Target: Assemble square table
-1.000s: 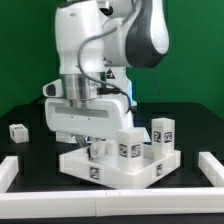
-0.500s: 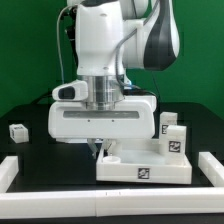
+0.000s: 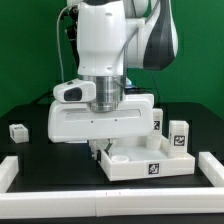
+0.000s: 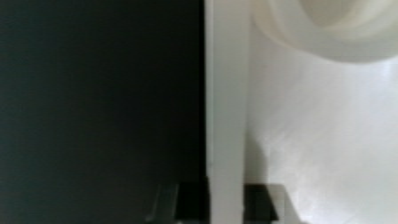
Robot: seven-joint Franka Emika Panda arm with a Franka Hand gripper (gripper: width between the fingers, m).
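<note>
The white square table slab point(image 3: 150, 162) lies on the black table at the exterior view's right, with a tag on its front wall. Two white block legs point(image 3: 178, 138) point(image 3: 159, 123) stand on its far right part, one half hidden by my hand. A third leg point(image 3: 17, 131) lies alone at the far left. My gripper point(image 3: 99, 148) reaches down onto the slab's left rim. In the wrist view the gripper point(image 4: 222, 205) is shut on the raised rim point(image 4: 222, 100), one dark finger point(image 4: 183, 200) on each side. A round socket point(image 4: 338, 25) shows in the slab floor.
Long white border bars lie at the left point(image 3: 8, 172), right point(image 3: 212, 168) and front point(image 3: 100, 208) of the black table. A green wall stands behind. My large white hand body point(image 3: 100, 120) hides the middle of the table behind it.
The slab has turned from a diagonal pose to square-on and slid toward the exterior view's right, held by its rim. My hand has turned with it. The nearer leg on it shifted right, the farther one slightly left.
</note>
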